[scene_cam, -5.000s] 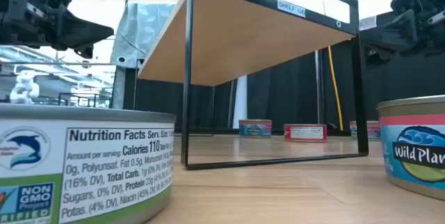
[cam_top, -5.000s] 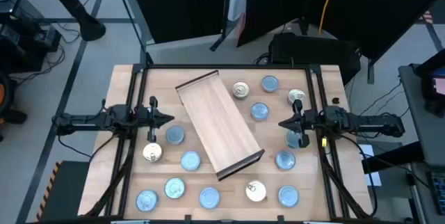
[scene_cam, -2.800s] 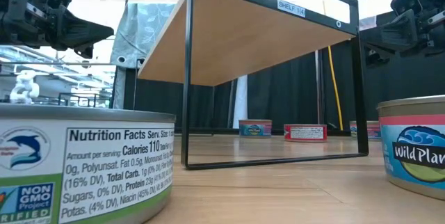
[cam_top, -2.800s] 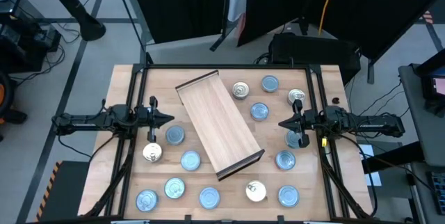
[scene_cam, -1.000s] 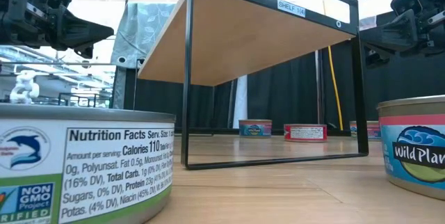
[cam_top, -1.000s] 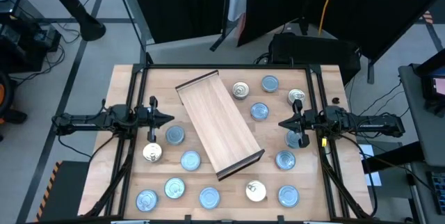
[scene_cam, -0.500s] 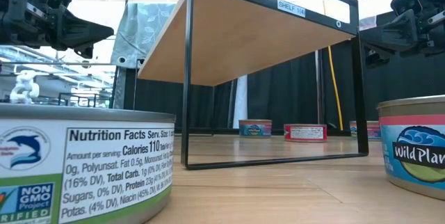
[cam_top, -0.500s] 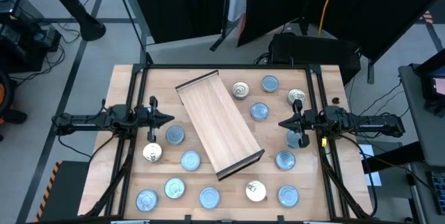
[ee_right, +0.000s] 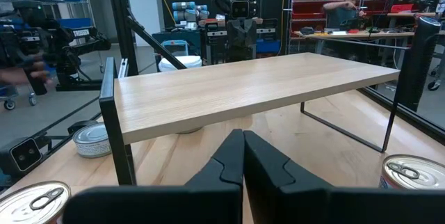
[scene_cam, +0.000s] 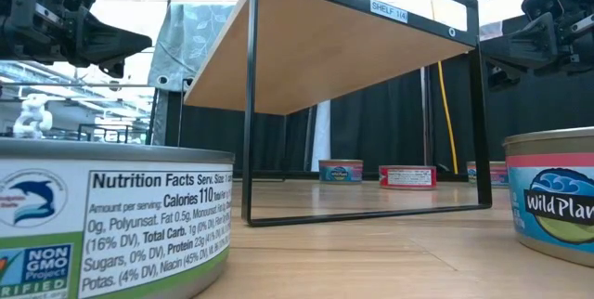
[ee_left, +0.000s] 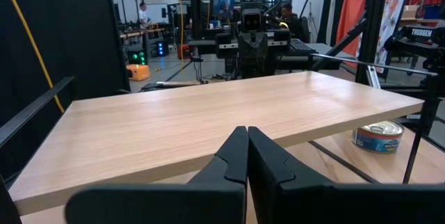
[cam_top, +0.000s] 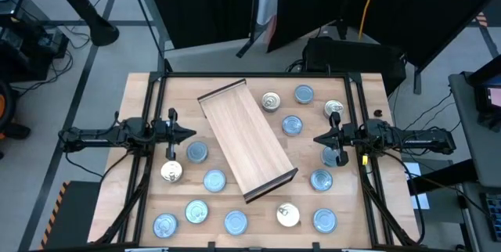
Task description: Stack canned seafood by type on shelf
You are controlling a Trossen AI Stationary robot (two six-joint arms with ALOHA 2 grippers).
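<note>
No tin is held, so the task is judged to be at its very start. The shelf point(cam_top: 246, 140) is seen lying diagonally at the centre of the high view, its top bare. The canned seafood point(cam_top: 214, 180) is scattered on the surface point(cam_top: 141, 95) around it, mostly lower left and right of frame. The left gripper point(cam_top: 190, 134) is parked at middle left, the right gripper point(cam_top: 318, 138) at middle right, both with jaws pressed fully together and empty. A jaw opening and a descent onto a nearby tin are probably called for next.
</note>
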